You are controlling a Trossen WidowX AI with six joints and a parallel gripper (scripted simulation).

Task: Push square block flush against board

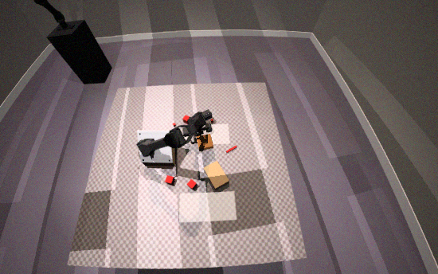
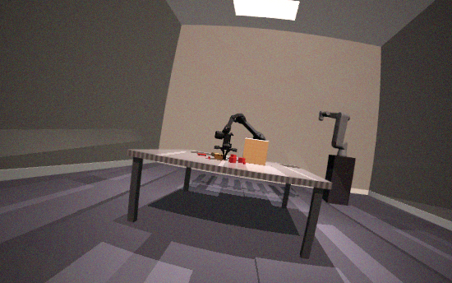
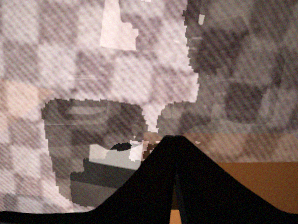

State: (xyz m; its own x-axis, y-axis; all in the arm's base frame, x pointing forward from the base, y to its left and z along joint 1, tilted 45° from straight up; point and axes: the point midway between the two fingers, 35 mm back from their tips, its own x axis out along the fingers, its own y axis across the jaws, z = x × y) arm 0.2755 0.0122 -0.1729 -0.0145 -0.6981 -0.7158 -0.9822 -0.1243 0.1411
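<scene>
The square block (image 1: 205, 145) (image 2: 219, 156) lies on the table, orange-brown and partly shadowed. An orange-brown surface, apparently the block (image 3: 260, 187), fills the wrist view's lower right. The board (image 1: 216, 174) is a tan rectangle lying turned at an angle, separated from the block by a gap in the top view; it shows as a tan panel in the exterior view. My gripper (image 2: 224, 158) (image 3: 173, 144) is shut and empty, fingertips low beside the block at table height. The arm partly hides the tips in the top view, and whether they touch the block is unclear.
Red cubes (image 1: 170, 180) (image 1: 192, 184) lie left of the board. Another red cube (image 1: 185, 119) is beside the arm's wrist. A thin red stick (image 1: 231, 149) lies right of the block. The arm stands on a white-grey plate (image 2: 255, 152). A second arm stands on a dark pedestal (image 2: 341, 181).
</scene>
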